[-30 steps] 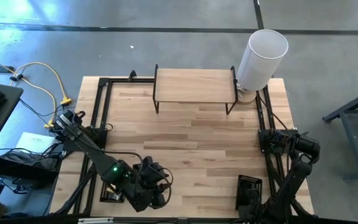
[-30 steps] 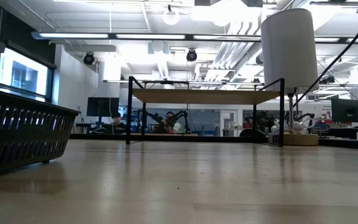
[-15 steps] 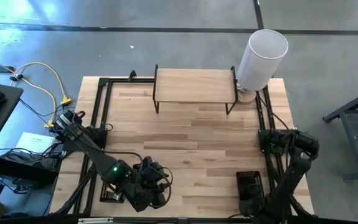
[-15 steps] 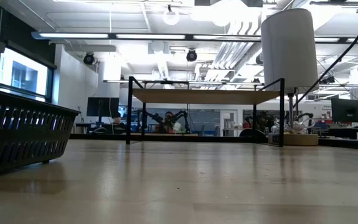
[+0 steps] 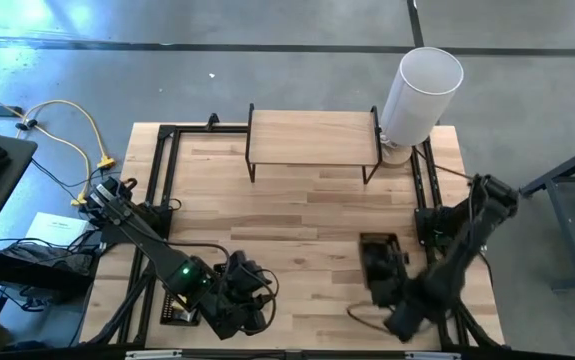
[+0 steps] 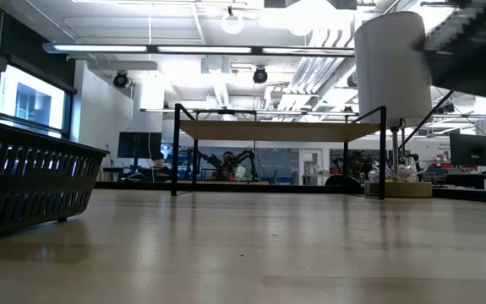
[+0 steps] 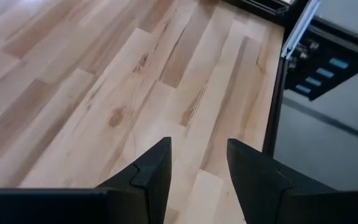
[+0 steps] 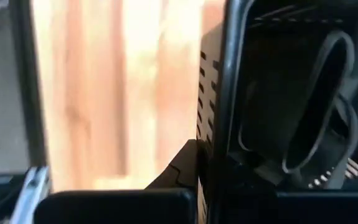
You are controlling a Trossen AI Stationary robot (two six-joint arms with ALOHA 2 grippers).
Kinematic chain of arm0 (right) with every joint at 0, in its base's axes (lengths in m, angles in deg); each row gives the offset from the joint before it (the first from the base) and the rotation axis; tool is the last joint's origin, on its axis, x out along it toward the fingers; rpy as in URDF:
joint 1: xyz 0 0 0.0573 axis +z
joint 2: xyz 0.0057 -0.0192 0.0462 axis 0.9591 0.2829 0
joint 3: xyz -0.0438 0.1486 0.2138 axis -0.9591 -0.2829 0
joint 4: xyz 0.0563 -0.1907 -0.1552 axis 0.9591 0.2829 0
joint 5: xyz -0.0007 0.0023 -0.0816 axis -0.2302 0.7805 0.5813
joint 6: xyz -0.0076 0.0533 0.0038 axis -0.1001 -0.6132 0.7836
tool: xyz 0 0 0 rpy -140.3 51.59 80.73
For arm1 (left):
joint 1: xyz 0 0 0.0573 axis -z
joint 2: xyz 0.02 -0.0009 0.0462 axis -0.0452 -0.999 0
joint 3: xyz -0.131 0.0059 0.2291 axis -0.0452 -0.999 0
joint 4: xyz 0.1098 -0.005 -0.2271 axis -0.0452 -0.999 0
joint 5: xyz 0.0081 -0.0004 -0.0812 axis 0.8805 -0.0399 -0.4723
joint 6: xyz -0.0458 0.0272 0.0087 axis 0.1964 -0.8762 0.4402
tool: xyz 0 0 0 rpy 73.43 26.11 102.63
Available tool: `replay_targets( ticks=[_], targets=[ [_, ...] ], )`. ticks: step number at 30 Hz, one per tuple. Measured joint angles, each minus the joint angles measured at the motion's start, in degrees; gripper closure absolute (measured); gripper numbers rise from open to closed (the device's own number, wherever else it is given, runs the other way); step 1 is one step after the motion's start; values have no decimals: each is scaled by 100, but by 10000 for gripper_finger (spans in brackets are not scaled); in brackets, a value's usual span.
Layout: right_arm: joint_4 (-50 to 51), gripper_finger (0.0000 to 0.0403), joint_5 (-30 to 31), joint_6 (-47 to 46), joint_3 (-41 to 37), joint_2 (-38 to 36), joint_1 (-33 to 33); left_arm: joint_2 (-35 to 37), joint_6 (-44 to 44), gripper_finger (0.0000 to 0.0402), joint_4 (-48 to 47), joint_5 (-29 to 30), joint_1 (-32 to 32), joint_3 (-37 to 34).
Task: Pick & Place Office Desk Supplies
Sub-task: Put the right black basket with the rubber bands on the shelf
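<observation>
My right gripper (image 5: 388,284) is shut on a black mesh tray (image 5: 378,258), which it carries above the table's right half. The tray also shows as a dark blur (image 6: 472,49) high in the low view. Inside the tray lie thin loops (image 8: 315,106) that look dark. Other small things show in the second tray. My left gripper (image 7: 197,163) is open over bare wood near the middle of the table's near edge and touches nothing. A second black mesh tray (image 5: 178,309) rests on the table beside it and is also seen in the low view (image 6: 23,187). My right gripper grips the mesh tray by its side wall (image 8: 218,106), with one finger (image 8: 183,163) outside the wall. The inner finger is hidden by the tray's dark interior. The tray is lifted clear of the table and reaches out beyond the fingers.
A low wooden shelf on black legs (image 5: 312,140) stands at the far edge, with a tall white cylinder (image 5: 422,88) at its right end. Black frame rails (image 5: 162,180) run along the left and right sides (image 5: 422,190). Bare wood (image 5: 297,225) lies between them.
My right arm has swung up from the near right corner toward the table's middle. The black mesh tray came with it, lifted off the table and carried toward the far and left. It now enters the low view at the top right. My left arm has kept still.
</observation>
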Motion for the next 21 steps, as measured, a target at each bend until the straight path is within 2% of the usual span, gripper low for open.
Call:
replay_targets(
  ticks=[5,9,13,17,21],
  targets=[
    [27,400,227,1003,2,-426,-1087,0,-658,252,-170,-4,0,0],
    [60,400,163,1653,99,-545,-2106,0,-895,252,-791,-318,-100,0],
    [66,400,95,2431,542,-557,-2968,0,-898,252,-1703,-796,-330,0],
    [67,400,94,3307,1093,-509,-3781,1,-975,252,-2500,-834,-559,0],
    [94,400,117,3978,1696,-275,-4535,2,-1296,252,-2887,-849,-787,0]
  ],
)
